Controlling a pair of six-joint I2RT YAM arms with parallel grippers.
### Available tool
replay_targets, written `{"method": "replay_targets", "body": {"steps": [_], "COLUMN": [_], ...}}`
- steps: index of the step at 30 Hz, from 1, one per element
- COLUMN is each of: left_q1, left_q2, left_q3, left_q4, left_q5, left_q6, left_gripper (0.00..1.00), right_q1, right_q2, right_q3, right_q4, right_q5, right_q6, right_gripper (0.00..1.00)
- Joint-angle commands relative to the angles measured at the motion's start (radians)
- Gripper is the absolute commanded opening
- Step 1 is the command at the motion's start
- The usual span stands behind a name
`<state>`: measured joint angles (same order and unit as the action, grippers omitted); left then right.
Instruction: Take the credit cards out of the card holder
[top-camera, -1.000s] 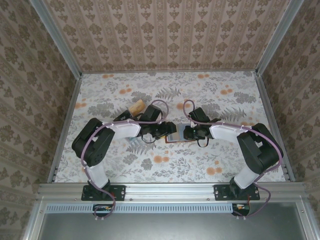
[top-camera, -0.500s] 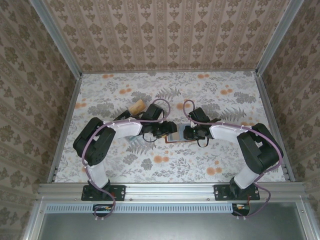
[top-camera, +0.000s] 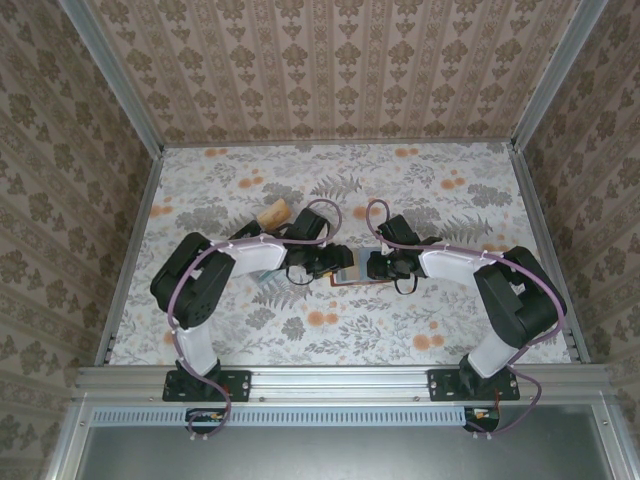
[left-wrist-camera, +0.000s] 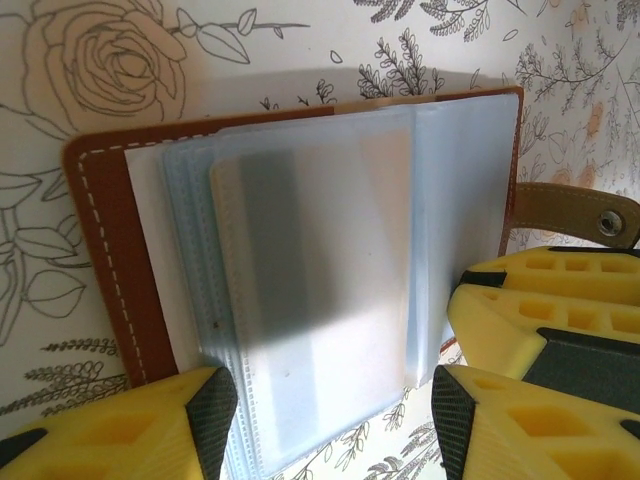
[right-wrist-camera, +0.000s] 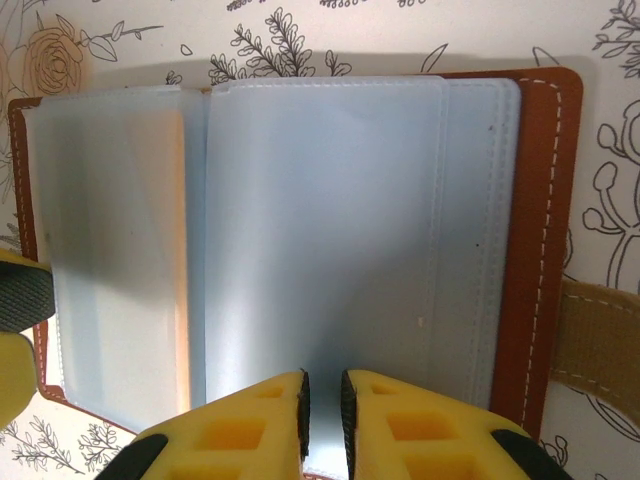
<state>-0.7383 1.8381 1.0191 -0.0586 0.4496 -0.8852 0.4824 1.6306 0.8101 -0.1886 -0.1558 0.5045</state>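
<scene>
The card holder (top-camera: 352, 272) lies open on the floral table (top-camera: 400, 190). It sits about midway between the table's left and right edges, a little closer to the near edge than to the far one. Both arms reach inward and meet over it, the left gripper (top-camera: 335, 268) on its left side and the right gripper (top-camera: 372, 266) on its right.

In the left wrist view the reddish-brown leather cover (left-wrist-camera: 105, 270) rests flat on the table, with white stitching along its edge. A stack of cloudy grey-blue pockets (left-wrist-camera: 460, 200) fans out above it. One credit card (left-wrist-camera: 310, 290) sits inside a pocket; through the plastic it looks pale tan with a dark stripe. A tan strap (left-wrist-camera: 575, 215) with a metal snap sticks out from the holder's right side.

The left gripper (left-wrist-camera: 330, 425) has its yellow fingers (left-wrist-camera: 110, 435) spread wide to either side of the near edge of the pocket stack. The dark tip of one finger is against the stack and the other is just beside it, so nothing is pinched.

In the right wrist view the right gripper (right-wrist-camera: 322, 400) has its fingers (right-wrist-camera: 250, 425) drawn almost together. Only a narrow slit remains between them, and the edge of a pocket sleeve (right-wrist-camera: 330, 250) is nipped in it. The same card (right-wrist-camera: 120, 250) shows dimly in the neighbouring sleeve.

A small tan object (top-camera: 272, 213) lies on the table beyond the left arm, toward the far edge. What it is cannot be made out.
</scene>
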Motion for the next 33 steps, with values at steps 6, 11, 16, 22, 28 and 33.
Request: {"method": "replay_targets", "body": {"steps": [6, 11, 16, 22, 28, 33], "left_q1": [-0.005, -0.007, -0.014, -0.031, -0.044, -0.044], "left_q2": [0.034, 0.016, 0.004, -0.011, -0.013, -0.01], "left_q3": [0.016, 0.014, 0.024, 0.072, 0.105, 0.11], "left_q4": [0.078, 0.093, 0.094, 0.035, -0.007, -0.017], "left_q5": [0.08, 0.089, 0.098, 0.08, 0.066, 0.063], "left_q6": [0.005, 0.012, 0.022, 0.059, 0.077, 0.079], "left_gripper": [0.66, 0.72, 0.73, 0.74, 0.74, 0.74], "right_q1": [0.007, 0.007, 0.007, 0.007, 0.007, 0.004], "right_q2": [0.005, 0.002, 0.001, -0.006, -0.011, -0.038], "right_q3": [-0.018, -0.022, -0.024, -0.025, -0.026, -0.018], "right_q4": [-0.022, -0.021, -0.02, -0.023, -0.024, -0.047], "right_q5": [0.012, 0.012, 0.012, 0.015, 0.018, 0.042], "right_q6": [0.016, 0.018, 0.019, 0.02, 0.022, 0.013], "right_gripper": [0.21, 0.21, 0.21, 0.22, 0.24, 0.28]}}
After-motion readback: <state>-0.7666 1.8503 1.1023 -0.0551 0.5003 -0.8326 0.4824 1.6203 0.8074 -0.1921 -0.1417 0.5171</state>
